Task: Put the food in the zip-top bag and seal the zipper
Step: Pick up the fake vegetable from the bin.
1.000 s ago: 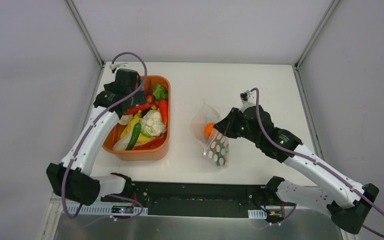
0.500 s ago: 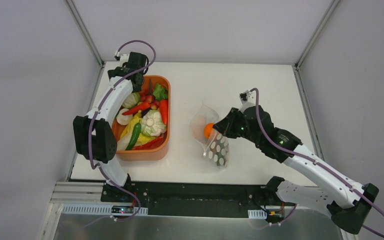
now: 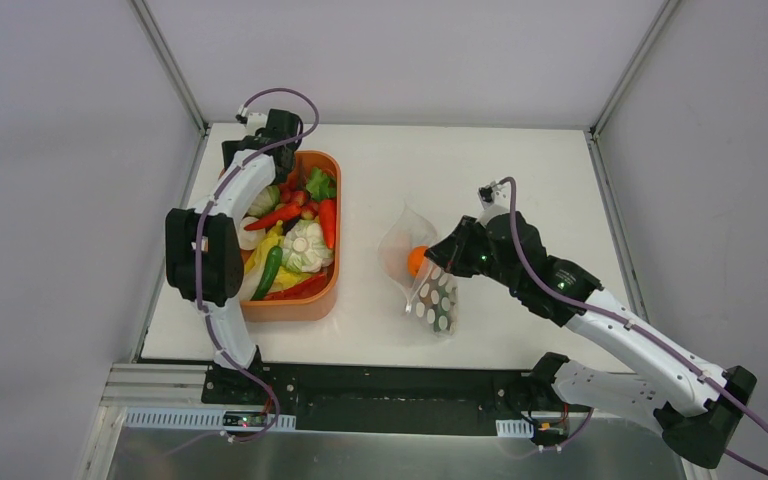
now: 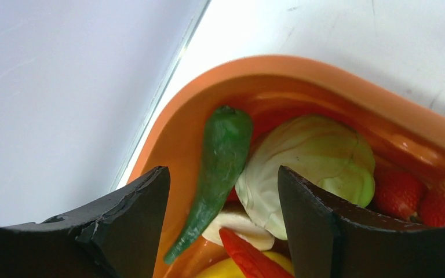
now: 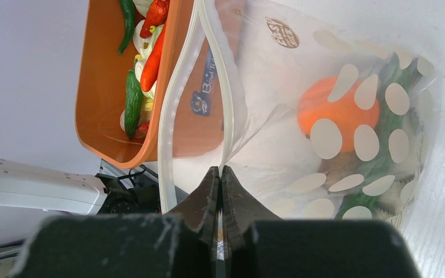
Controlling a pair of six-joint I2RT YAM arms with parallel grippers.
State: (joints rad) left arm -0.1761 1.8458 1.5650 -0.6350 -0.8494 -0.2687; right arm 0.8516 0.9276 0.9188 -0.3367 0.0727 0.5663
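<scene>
Lying on tabletop (image 3: 520, 170), centre-right: zip-top bag (image 3: 430, 290), orange ball (image 3: 417, 260) and greens (image 5: 382, 165) inside, zipper (image 5: 165, 133) unsealed. Mouth held agape by right gripper (image 5: 221, 176), jaws pinching one bag lip. Over orange tub (image 3: 290, 308): left gripper (image 4: 223, 226), jaws spread above green pepper (image 4: 217, 168) and cabbage (image 4: 307, 162). Advice: straddle one piece only, close squarely, lift clear of rim. White tabletop; pale walls (image 3: 60, 150).

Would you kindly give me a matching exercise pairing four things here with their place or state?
1. orange ball
2. green chilli
3. right pincer
4. left pincer

A. open above the tub's corner
B. shut on the bag
C. inside the bag
D. lying in the tub

Pairs: 1-C, 2-D, 3-B, 4-A
</scene>
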